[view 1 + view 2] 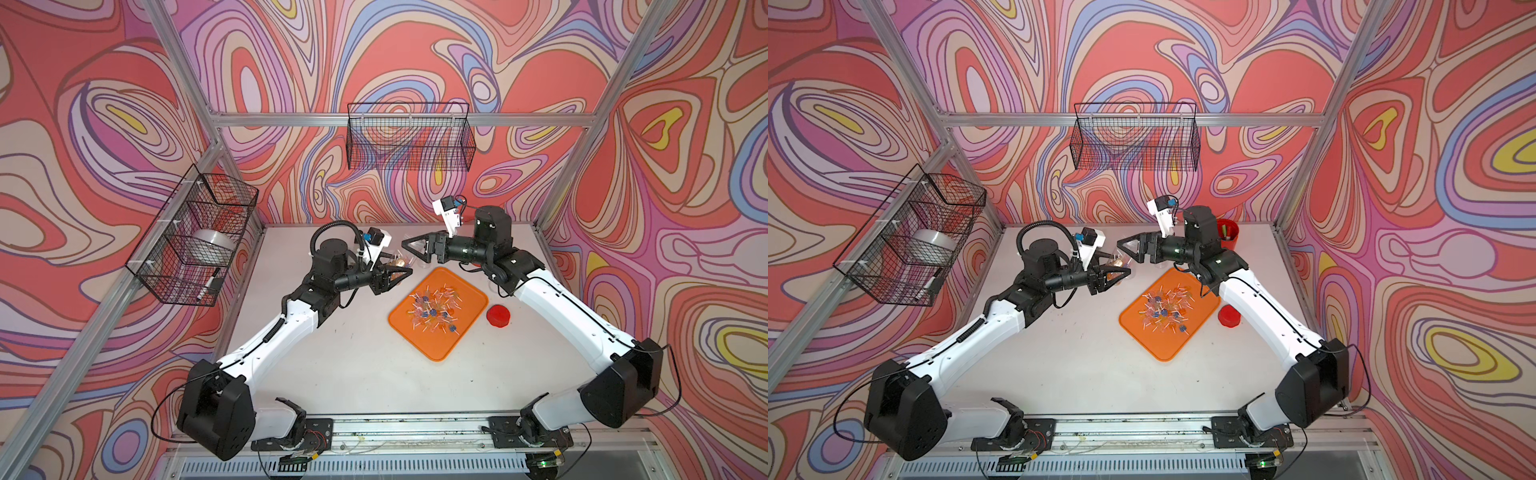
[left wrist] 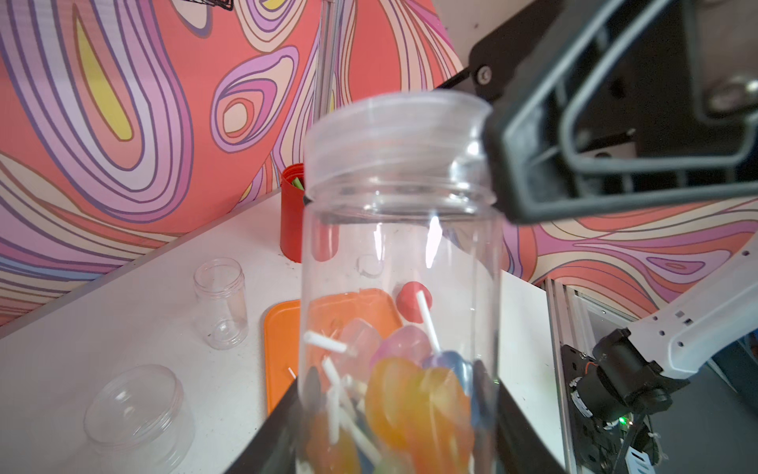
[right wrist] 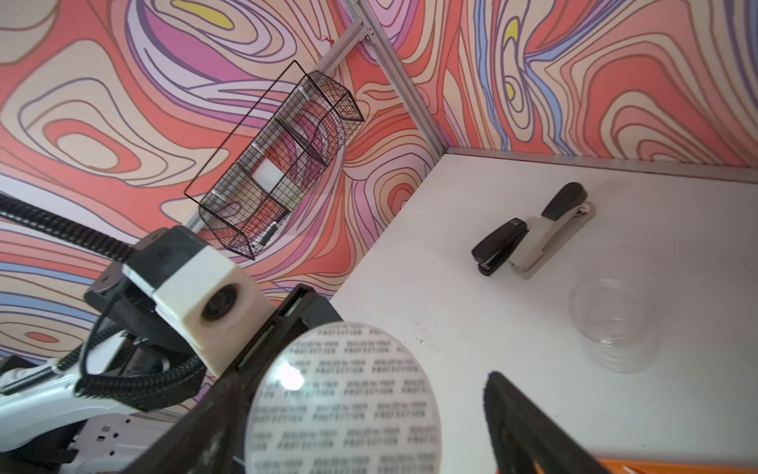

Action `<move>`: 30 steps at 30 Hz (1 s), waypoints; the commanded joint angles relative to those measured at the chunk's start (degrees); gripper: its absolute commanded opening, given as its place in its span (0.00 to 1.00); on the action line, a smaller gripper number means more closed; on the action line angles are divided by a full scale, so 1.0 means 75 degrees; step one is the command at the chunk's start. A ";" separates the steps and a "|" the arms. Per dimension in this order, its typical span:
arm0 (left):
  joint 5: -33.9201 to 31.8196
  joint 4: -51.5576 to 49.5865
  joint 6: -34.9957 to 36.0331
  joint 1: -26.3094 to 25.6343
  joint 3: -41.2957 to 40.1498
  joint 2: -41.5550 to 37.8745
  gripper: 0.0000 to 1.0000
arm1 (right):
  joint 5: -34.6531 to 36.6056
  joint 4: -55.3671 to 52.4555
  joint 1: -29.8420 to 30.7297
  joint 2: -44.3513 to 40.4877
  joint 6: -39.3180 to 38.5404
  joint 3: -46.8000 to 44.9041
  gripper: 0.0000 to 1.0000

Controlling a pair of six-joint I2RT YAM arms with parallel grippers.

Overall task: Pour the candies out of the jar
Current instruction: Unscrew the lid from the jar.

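Observation:
My left gripper [image 1: 399, 274] is shut on a clear jar [image 2: 402, 246] above the table's far middle. The jar holds candies [image 2: 414, 394] with white sticks and orange, blue and pink heads. Its clear lid [image 2: 393, 135] is on and points towards the right arm. The lid's printed top [image 3: 344, 402] sits between the fingers of my open right gripper [image 3: 361, 381]. One of those fingers [image 2: 533, 172] is right beside the lid and the other stands clear of it. More candies [image 1: 434, 309] lie loose on the orange tray [image 1: 440, 349], in both top views.
A red lid [image 1: 498, 316] lies right of the tray. A red cup with green pens [image 1: 1227, 232] stands at the back. Two empty clear jars [image 2: 221, 303] and two staplers [image 3: 533, 234] lie on the far table. Wire baskets [image 1: 409, 137] hang on the walls.

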 commanded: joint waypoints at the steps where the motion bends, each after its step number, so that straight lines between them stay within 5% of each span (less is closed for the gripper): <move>1: -0.0359 0.0128 0.0119 -0.0005 0.0216 -0.0100 0.00 | 0.0602 -0.0386 -0.0086 0.0033 0.0603 0.0385 0.98; 7: -0.0913 -0.0190 0.0402 -0.0101 0.0260 -0.0077 0.00 | 0.1644 -0.0713 -0.0083 -0.0078 0.0722 0.0550 0.98; 17: -0.2081 -0.1090 0.1293 -0.0642 0.0566 0.0067 0.00 | 0.1458 -0.0612 0.0058 0.0268 0.0868 0.0592 0.94; 30: -0.2014 -0.1156 0.1342 -0.0744 0.0748 0.0263 0.00 | 0.1704 -0.0829 0.0129 0.0307 0.0557 0.0568 0.77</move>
